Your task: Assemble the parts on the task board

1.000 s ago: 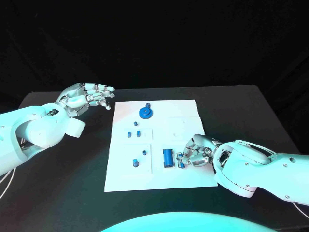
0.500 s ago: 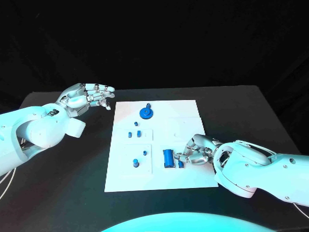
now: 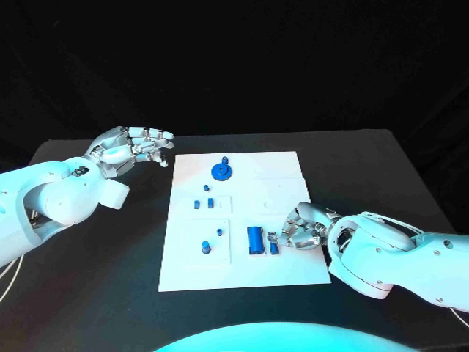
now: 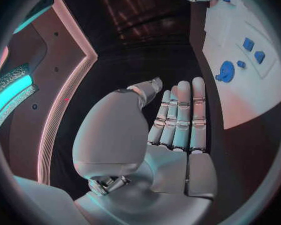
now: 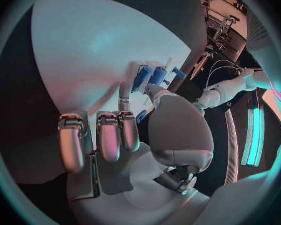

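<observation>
On task board (image 3: 245,271): right hand (image 3: 298,230).

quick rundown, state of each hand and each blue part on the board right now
left hand: off the board's far left corner, fingers loosely curled, holding nothing
right hand: on the board's near right, fingertips at a small blue piece
long blue part: lying flat beside the right hand
round blue part: at the far end, untouched
task board: flat on the table
</observation>
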